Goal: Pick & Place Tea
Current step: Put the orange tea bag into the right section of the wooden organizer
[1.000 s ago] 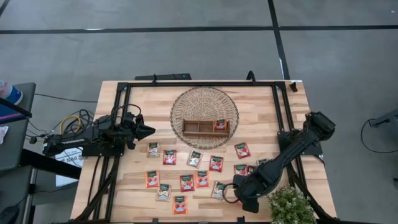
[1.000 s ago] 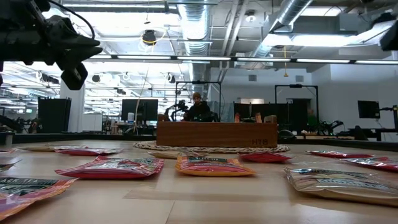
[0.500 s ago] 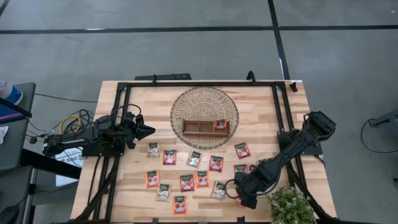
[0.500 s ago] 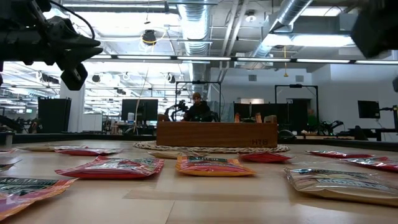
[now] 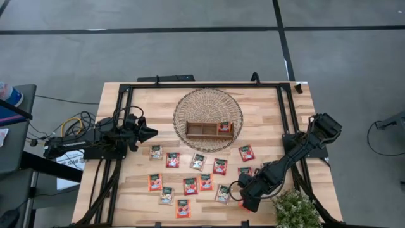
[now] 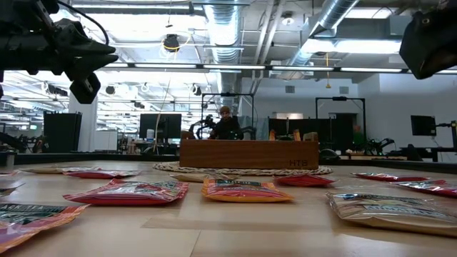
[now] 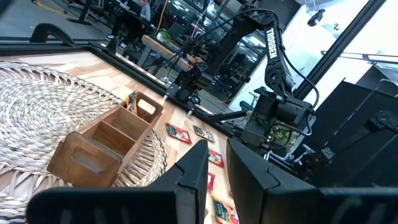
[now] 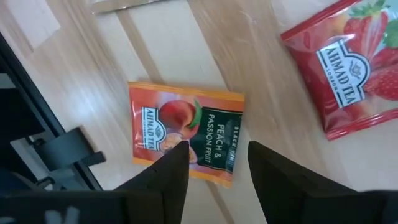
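A two-armed robot sorts tea at a wooden table (image 5: 266,120), with most of the job plainly still ahead: one red sachet (image 5: 223,126) sits in the end compartment of the wooden tray (image 5: 209,129) on the round wicker mat (image 5: 208,101), while the tray's other two compartments look empty and more than a dozen loose sachets (image 5: 190,185), red, orange and pale, lie scattered flat across the near half of the table. The right gripper (image 5: 243,197) hangs low over the table's near right corner beside a small potted plant (image 5: 295,210); its fingers (image 8: 171,171) stand apart and empty, straddling an orange peach sachet (image 8: 185,132) lying flat on the wood below them, apparently the next pick. The left gripper (image 5: 150,133) waits at the table's left edge, beside the mat, fingers nearly together and holding nothing.
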Available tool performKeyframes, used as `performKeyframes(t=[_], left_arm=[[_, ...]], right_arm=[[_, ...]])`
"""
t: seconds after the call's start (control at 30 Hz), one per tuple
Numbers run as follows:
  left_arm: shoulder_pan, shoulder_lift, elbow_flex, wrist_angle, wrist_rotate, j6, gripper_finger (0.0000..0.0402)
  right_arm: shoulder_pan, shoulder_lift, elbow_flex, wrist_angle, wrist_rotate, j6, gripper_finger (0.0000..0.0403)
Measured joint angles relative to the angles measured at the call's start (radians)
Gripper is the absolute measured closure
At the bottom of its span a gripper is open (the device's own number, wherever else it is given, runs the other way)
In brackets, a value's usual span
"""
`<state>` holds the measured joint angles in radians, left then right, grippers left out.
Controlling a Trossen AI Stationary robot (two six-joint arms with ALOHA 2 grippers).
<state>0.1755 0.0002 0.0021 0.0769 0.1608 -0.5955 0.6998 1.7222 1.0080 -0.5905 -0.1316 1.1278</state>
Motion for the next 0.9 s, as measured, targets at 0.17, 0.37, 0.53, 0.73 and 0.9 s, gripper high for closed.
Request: performKeyframes(t=[0.17, 0.37, 0.53, 0.73, 0.9], left_arm=[[0.000, 0.000, 0.000, 0.000, 0.000, 0.000, 0.0351], [0.000, 0.000, 0.000, 0.000, 0.000, 0.001, 0.0351], [0.000, 0.000, 0.000, 0.000, 0.000, 0.002, 0.0351], [0.000, 0.000, 0.000, 0.000, 0.000, 0.004, 0.0351], [0.000, 0.000, 0.000, -0.007, 0.000, 0.004, 0.0351]], right_arm=[[0.001, 0.000, 0.000, -0.001, 0.003, 0.024, 0.0246], [0.014, 0.000, 0.000, -0.002, 0.008, 0.043, 0.0239], [0.025, 0.000, 0.000, -0.003, 0.059, 0.078, 0.0234], [0.031, 0.043, -0.014, -0.014, 0.065, 0.101, 0.0234], [0.038, 0.115, 0.004, 0.003, 0.028, 0.102, 0.0234]])
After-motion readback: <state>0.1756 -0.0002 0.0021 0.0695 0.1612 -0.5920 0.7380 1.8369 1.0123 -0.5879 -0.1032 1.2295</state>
